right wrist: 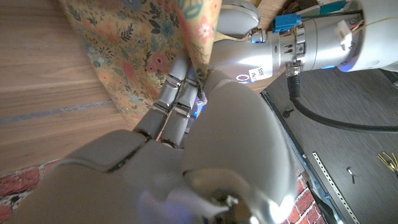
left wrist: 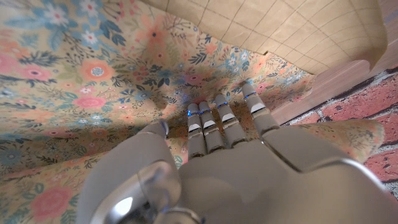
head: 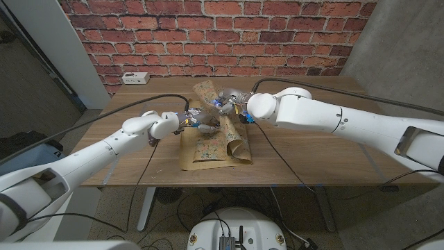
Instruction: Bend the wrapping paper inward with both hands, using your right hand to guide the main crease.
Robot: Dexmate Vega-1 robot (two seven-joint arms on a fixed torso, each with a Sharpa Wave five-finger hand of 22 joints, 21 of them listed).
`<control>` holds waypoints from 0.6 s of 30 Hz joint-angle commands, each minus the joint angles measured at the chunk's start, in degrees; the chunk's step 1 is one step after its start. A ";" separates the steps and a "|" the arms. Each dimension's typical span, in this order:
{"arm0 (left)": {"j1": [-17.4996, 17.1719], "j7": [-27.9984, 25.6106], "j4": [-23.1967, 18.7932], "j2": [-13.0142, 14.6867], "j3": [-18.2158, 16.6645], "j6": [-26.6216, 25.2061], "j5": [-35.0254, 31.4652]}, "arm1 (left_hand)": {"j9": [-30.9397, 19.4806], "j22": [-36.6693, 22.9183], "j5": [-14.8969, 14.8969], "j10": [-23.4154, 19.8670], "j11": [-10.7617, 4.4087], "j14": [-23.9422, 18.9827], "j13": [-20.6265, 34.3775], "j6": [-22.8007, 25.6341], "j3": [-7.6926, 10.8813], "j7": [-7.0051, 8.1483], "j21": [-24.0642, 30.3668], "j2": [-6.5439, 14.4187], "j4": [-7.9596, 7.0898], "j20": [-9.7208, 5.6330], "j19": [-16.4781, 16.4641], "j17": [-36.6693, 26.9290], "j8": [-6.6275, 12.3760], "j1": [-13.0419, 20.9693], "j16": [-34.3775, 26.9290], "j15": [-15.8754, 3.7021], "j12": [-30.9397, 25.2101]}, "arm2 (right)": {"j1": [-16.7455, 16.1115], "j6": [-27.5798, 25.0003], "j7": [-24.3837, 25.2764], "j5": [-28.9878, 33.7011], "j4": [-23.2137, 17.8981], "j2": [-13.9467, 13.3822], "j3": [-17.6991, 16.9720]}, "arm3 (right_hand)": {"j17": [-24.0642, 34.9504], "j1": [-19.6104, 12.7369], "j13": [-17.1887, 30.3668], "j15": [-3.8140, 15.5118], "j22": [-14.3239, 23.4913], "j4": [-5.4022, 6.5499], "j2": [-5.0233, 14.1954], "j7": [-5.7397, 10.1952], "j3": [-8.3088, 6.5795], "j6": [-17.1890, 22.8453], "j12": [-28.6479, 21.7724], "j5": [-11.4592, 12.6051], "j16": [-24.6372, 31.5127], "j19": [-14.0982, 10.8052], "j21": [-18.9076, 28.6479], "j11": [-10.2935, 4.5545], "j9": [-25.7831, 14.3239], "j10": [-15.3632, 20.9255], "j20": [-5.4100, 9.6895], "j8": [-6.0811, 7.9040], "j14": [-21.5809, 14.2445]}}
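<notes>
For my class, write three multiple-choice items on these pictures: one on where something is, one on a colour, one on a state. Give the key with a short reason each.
1. Where is the white box?
A. at the table's far edge by the wall
B. on the paper
C. on the floor

2. What is the wrapping paper printed with?
A. blue stripes
B. flowers on tan
C. plain white

3. How does the paper's right edge lie?
A. flat
B. curled up in a roll
C. torn off

Key: A, it sits near the brick wall; B, the left wrist view shows blossoms; C is wrong, B: the edge curls.
</notes>
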State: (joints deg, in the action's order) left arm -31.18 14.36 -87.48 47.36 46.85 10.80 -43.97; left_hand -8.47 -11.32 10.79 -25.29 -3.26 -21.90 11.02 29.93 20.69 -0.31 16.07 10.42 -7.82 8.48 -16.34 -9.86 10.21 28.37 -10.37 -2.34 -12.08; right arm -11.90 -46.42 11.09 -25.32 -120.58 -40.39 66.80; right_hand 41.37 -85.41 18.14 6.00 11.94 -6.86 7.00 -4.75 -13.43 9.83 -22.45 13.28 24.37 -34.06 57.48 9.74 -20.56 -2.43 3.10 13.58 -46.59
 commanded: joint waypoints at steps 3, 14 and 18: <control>0.59 -0.30 0.44 -0.22 0.55 0.15 -0.25 | -2.14 -0.21 -0.11 -0.12 -0.02 0.43 0.18 0.54 0.73 0.21 -0.23 0.15 -0.13 0.08 0.18 -0.18 0.43 -0.69 0.00 -1.66 -0.23 | -12.51 13.03 -14.40 1.42 6.56 1.08 -13.95 | 1.88 19.17 -4.11 0.14 -1.49 7.37 -1.46 0.47 7.60 -5.52 6.08 -2.47 1.08 -0.91 3.20 0.98 1.48 -2.01 -5.52 -2.00 4.13; 0.37 -0.39 -0.67 0.17 0.43 -0.21 -0.79 | -2.14 -0.20 -0.16 0.04 -0.02 0.52 0.19 0.35 1.11 0.39 -0.27 0.10 -0.18 -0.01 0.16 -0.14 0.42 -1.00 0.00 -1.79 -0.09 | -23.46 19.45 -15.29 -11.56 12.58 5.57 -25.92 | 2.49 44.46 -5.35 -7.70 1.87 14.40 -4.69 4.04 16.96 -14.53 9.72 -2.30 6.77 -7.20 9.22 2.66 5.77 -0.06 -6.77 -3.36 0.46; 0.05 -0.24 -1.29 0.41 0.28 -0.58 -0.95 | -2.14 -0.19 -0.18 0.13 -0.16 0.52 0.19 0.42 1.25 0.47 -0.27 0.05 -0.15 -0.06 0.12 -0.12 0.47 -1.08 -0.01 -1.91 -0.04 | -26.64 19.24 -11.59 -15.14 13.19 7.16 -29.07 | 4.52 44.47 -5.37 -7.75 3.26 13.10 -3.73 10.43 16.46 -18.51 9.29 -2.01 10.35 -9.69 11.82 2.63 6.89 2.36 -5.19 -3.48 -2.42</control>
State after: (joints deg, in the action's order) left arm -30.74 14.15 -87.50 47.34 47.33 10.71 -44.42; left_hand -6.32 -11.32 10.79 -25.09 -3.26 -21.61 11.14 29.74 21.40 -0.11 16.08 10.43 -8.06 8.48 -16.35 -9.86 10.22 27.76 -10.37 -2.64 -11.95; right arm -28.66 -30.39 -3.14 -31.14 -111.27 -37.25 48.22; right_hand 44.72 -41.07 12.77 -1.80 14.34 6.99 2.83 2.46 3.29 -6.76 -12.81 10.63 32.70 -42.07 67.75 12.17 -14.10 -1.79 -3.03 10.15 -47.25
